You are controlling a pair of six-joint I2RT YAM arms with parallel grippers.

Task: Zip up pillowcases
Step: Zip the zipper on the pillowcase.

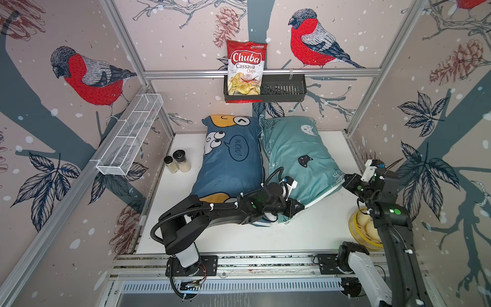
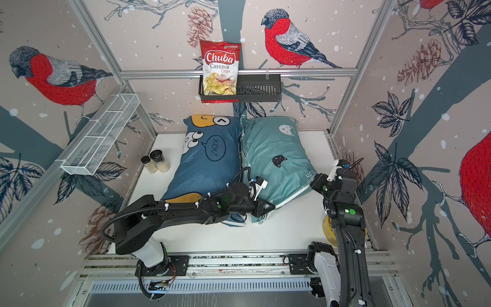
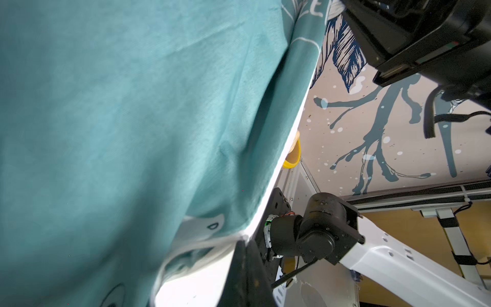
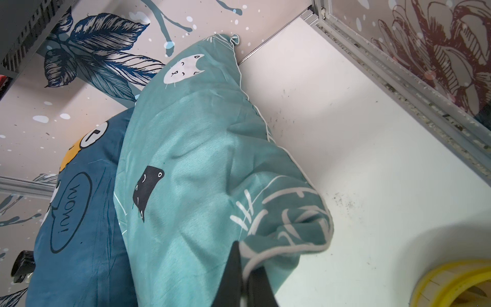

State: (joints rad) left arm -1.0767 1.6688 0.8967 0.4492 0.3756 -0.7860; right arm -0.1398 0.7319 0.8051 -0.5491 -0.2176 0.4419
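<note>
2 pillowcases lie touching: the teal pillowcase [image 1: 292, 156] rests against the side of the dark blue pillowcase [image 1: 228, 164]. The left gripper [image 1: 299, 207] is clamped on the teal zipper edge, short of the corner nearest the dark blue pillowcase; the right gripper [image 4: 244, 263] pinches the teal corner farthest from it. Likely best: stretch the white zipper edge [image 1: 324, 196] taut between them, then pull straight along it. Whether either grips the slider, I cannot tell.

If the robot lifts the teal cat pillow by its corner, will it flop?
Probably it sags: the teal stuffed fabric pillow creases and bunches where the right claw pinches its corner. Likely light for its size, being puffy. It shouldn't roll; it lies flat.
</note>
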